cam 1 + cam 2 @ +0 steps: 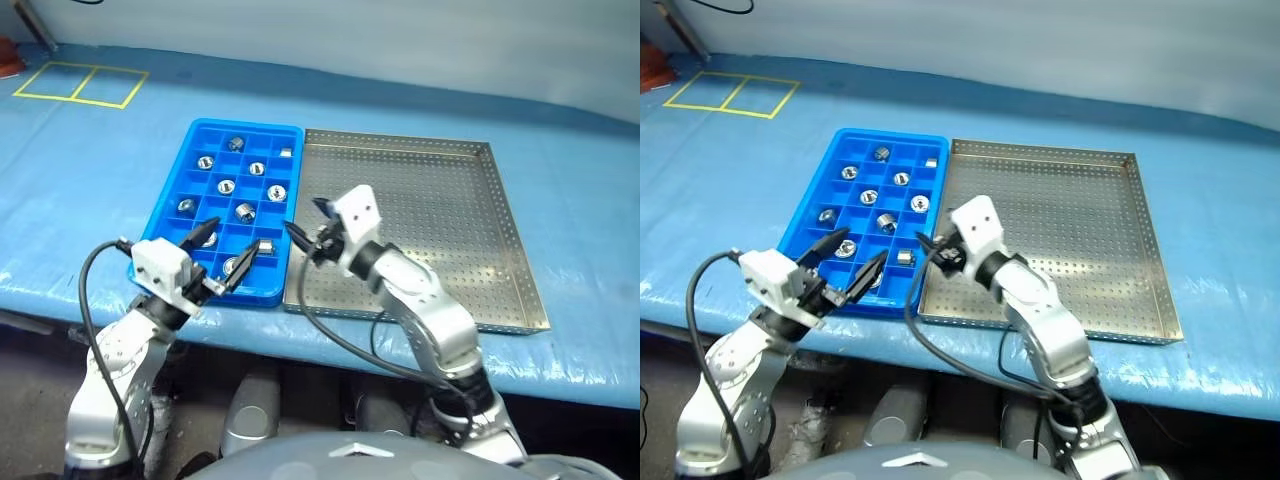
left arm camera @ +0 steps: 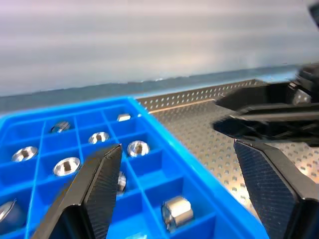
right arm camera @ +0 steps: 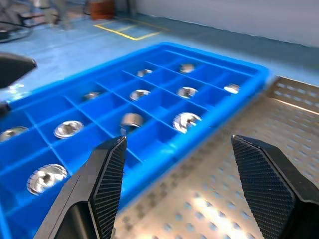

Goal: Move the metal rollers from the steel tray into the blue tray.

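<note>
Blue tray (image 1: 196,140) lies touching the left rim of the steel tray (image 1: 520,270), with the metal rollers (image 1: 226,186) spread singly among its compartments. Left gripper (image 1: 228,254) hovers over the blue tray's near edge, fingers spread and empty; right gripper (image 1: 308,226), fingers apart and empty, hangs above the steel tray's near-left corner

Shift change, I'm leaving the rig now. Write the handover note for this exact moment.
Left gripper: open, holding nothing, hovering over the near end of the blue tray.
Right gripper: open, holding nothing, over the steel tray's near-left part beside the blue tray.
Metal rollers: about a dozen sit in separate blue tray compartments.
Steel tray: no rollers visible on the part in view; the right arm hides some of it.
Left to do: check under the right arm; otherwise the move looks finished.
</note>
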Action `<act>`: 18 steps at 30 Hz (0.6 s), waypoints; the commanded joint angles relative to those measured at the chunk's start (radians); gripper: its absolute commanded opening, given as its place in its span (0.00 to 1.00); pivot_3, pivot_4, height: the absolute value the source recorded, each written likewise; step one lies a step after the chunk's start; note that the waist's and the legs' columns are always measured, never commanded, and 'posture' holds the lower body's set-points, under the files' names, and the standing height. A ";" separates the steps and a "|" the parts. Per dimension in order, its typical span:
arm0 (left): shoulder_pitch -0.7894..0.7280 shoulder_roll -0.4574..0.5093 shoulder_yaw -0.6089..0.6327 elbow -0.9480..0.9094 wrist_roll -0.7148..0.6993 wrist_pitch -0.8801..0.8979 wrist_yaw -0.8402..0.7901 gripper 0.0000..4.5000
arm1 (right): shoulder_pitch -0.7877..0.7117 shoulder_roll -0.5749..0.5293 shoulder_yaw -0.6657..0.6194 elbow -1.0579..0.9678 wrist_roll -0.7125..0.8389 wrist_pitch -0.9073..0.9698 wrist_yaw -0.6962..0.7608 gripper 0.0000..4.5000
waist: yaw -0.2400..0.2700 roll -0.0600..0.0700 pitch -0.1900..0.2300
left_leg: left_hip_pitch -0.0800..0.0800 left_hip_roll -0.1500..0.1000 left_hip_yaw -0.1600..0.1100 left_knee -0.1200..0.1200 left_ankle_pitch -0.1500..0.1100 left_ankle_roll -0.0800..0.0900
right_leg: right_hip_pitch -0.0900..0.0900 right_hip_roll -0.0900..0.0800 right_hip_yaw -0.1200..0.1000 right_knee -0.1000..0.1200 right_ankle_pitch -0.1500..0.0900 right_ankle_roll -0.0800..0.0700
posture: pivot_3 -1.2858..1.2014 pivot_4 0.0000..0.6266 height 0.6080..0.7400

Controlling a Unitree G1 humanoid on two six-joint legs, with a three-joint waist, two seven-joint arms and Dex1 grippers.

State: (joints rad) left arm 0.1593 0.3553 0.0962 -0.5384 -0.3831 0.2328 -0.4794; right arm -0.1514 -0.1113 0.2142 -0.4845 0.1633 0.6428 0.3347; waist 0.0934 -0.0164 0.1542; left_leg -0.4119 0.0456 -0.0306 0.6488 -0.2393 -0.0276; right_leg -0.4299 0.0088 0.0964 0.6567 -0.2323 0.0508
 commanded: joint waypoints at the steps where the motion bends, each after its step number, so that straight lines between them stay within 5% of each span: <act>1: -0.075 0.001 -0.022 0.086 0.074 -0.032 0.025 0.88 | 0.108 -0.015 -0.088 -0.082 0.008 -0.053 -0.041 0.79 | -0.027 0.000 0.000 | 0.000 0.000 0.000 0.000 0.000 0.000 | 0.000 0.000 0.000 0.000 0.000 0.000 | 0.55 0.24 1.00; 9: -0.113 0.010 -0.012 0.198 0.141 0.002 0.076 0.88 | 0.330 -0.027 -0.194 -0.094 -0.028 -0.210 -0.118 0.79 | -0.111 0.000 0.000 | 0.003 0.000 0.000 0.000 0.000 0.000 | 0.001 0.001 0.001 0.003 0.000 0.001 | 0.53 0.24 1.00; 18: -0.089 -0.005 0.005 0.221 0.146 -0.032 0.096 0.88 | 0.392 -0.023 -0.145 -0.060 -0.057 -0.315 -0.120 0.79 | -0.120 0.000 0.000 | 0.004 0.000 0.001 0.003 0.000 0.000 | 0.002 0.000 0.003 0.004 0.001 0.002 | 0.53 0.24 1.00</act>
State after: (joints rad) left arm 0.0694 0.3555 0.0799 -0.3110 -0.2420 0.2286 -0.3919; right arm 0.2523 -0.1403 0.0549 -0.5220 0.1015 0.3621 0.2122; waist -0.0268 -0.0164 0.1539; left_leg -0.4083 0.0457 -0.0291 0.6519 -0.2391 -0.0272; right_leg -0.4278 0.0093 0.0995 0.6607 -0.2312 0.0526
